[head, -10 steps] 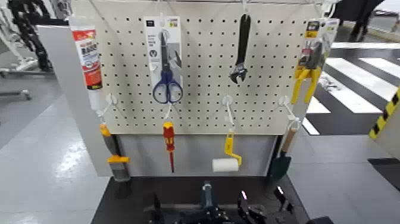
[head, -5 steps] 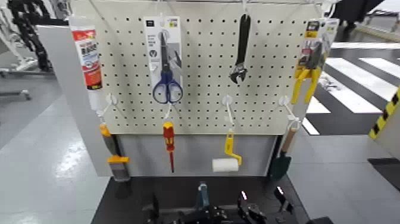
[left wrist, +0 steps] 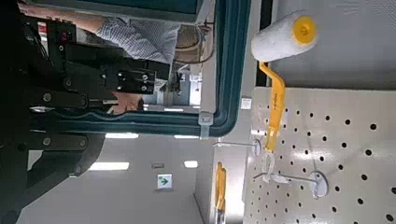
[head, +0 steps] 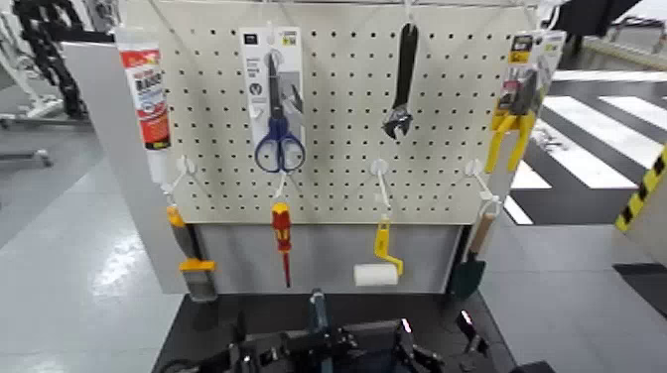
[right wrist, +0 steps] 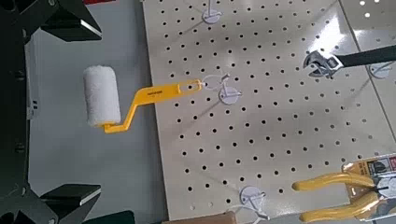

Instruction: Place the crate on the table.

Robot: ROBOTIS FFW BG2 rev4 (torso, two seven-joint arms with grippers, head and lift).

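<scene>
crate: I have the crate (left wrist: 229, 65) by its rim, up in front of me at the near side of the surface (head: 223, 319). Can't tell if any of it touches down.
left end effector (left wrist: 94, 114): closed on the rim.
right end effector (head: 437, 337): wide open, empty, off to the right; hasn't moved.
change: over the last second the crate's blue edge slid to my left and farther out in the head view; left arm moved with it.
meaning: looks like I'm carrying it over the surface. Lowering comes next, I'd say; not placed.
watch: hanging paint roller (head: 376, 275) is close ahead; person's hand (left wrist: 128, 102) shows past the rim.
</scene>
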